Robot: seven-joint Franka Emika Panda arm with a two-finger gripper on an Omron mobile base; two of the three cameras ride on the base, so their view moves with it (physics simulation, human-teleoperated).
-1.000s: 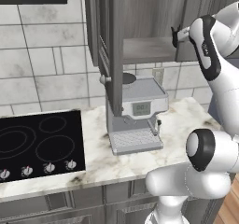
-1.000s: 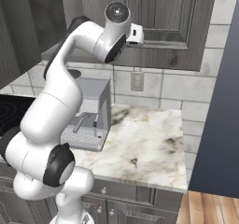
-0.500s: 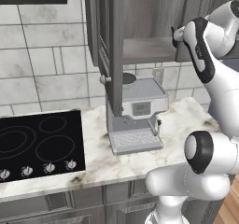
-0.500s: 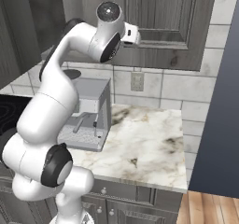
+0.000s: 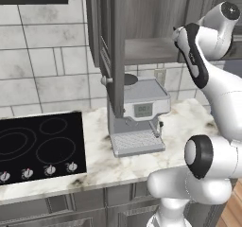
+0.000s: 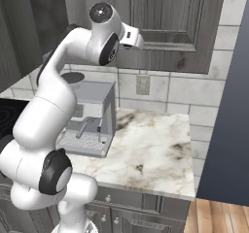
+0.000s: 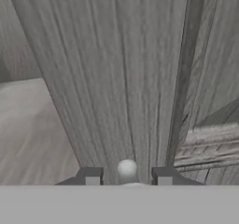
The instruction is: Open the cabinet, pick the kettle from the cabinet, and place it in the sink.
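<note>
The pincer point(image 7: 127, 175) is up at the dark grey wood-grain wall cabinet point(image 6: 168, 28), its two tips spread on each side of the small round metal knob point(image 7: 127, 169), probably not squeezing yet. That spot lets it pull this door open. The other door point(image 5: 109, 46) already stands open above the boxy silver coffee machine point(image 5: 139, 115) on the counter point(image 6: 151, 152).

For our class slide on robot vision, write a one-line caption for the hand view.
Pincer straddling the small round knob of the grey wood-grain cabinet door.

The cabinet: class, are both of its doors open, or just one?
Just one. The cabinet's left door is swung out edge-on, baring the shelf; the right door lies flat and shut, its knob between the gripper's fingertips.
</note>
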